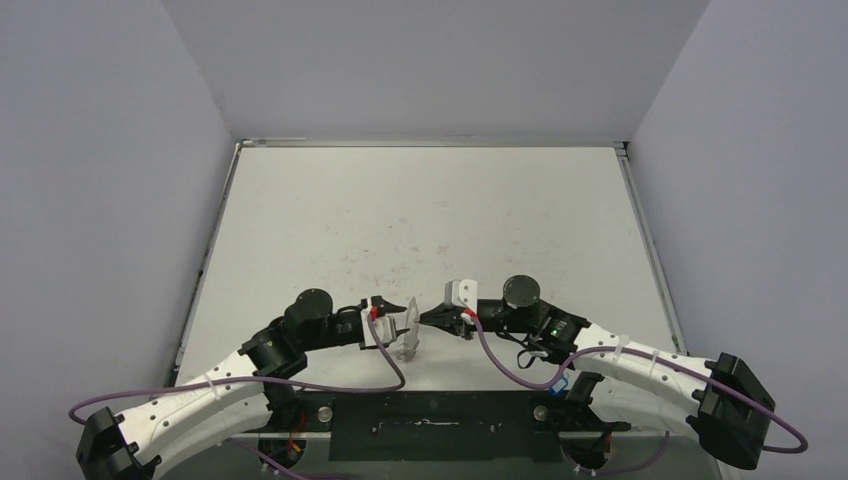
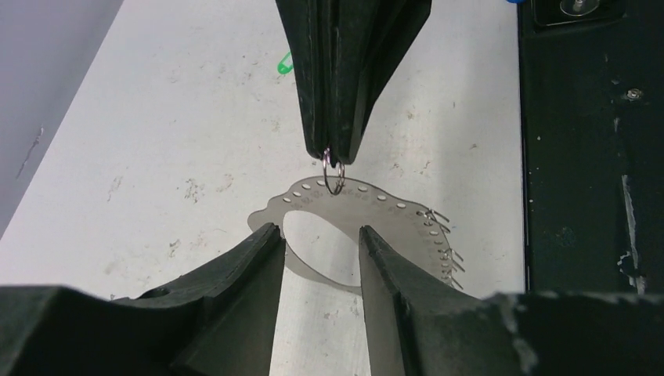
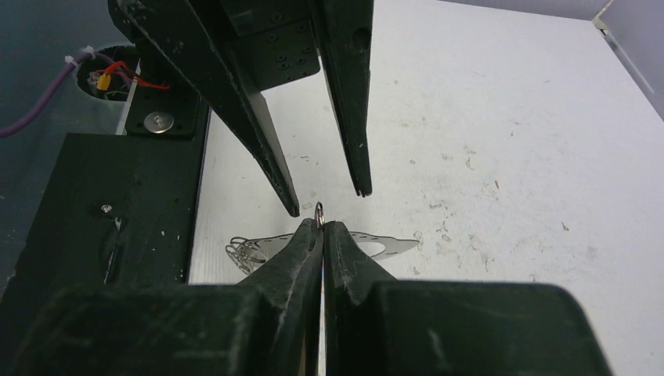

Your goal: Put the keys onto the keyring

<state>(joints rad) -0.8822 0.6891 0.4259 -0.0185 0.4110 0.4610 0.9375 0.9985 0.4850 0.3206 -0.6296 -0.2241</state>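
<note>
The keyring (image 2: 376,205) is a flat pale-grey ring with small holes along its rim and wire loops at one end. It hangs above the table between both grippers, and it also shows in the top view (image 1: 411,335) and the right wrist view (image 3: 278,240). My right gripper (image 3: 322,225) is shut on a small split ring (image 3: 319,210), held just above the keyring (image 2: 334,171). My left gripper (image 2: 319,231) is open and empty, facing it tip to tip. A green tag (image 2: 283,63) peeks out beside the right fingers. A blue tag (image 1: 563,384) lies by the right arm's base.
The black base plate (image 1: 430,425) runs along the table's near edge, close beside the keyring (image 2: 587,157). Purple cables (image 1: 330,385) loop from both arms. Grey walls enclose the white table (image 1: 420,210) on three sides.
</note>
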